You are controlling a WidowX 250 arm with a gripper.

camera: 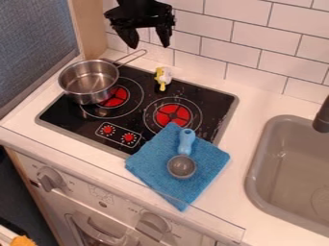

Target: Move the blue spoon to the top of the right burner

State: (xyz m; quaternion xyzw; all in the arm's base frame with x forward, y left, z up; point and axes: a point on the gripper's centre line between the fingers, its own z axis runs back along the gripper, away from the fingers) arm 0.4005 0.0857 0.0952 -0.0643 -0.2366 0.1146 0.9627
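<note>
Firstly, the table (263,98): pale, bearing all pieces below.

Stovetop (215,96): black, set into the table, two burners.

Cloth (151,163): blue, soft-looking, one corner lapping over the near part of the right burner; likely to ruck or drag if pressed.

Pot (83,81): metal, on the left burner, beside the route rather than on it.

Gripper (147,46): black, hanging above the back of the stovetop; fingers (130,39) spread, nothing held.

Right burner (172,115): red-centred, ringed, the destination; probably a slick surface on which a dropped spoon could skid.

Blue spoon (185,145): lying on the cloth just in front of the right burner, handle towards it, grey bowl (182,166) nearer the front. Presumably light and stiff, plastic by its look; not fragile, perhaps a little slippery. Best hold: across the handle, one finger to each side, near the neck, since the deep bowl likely carries much of the weight and would dip if the handle's far end were pinched. Round bowl ill-suited to gripping; cloth liable to be nipped along with the handle.

Toy figure (162,79): yellow and white, at the stovetop's back edge.
</note>
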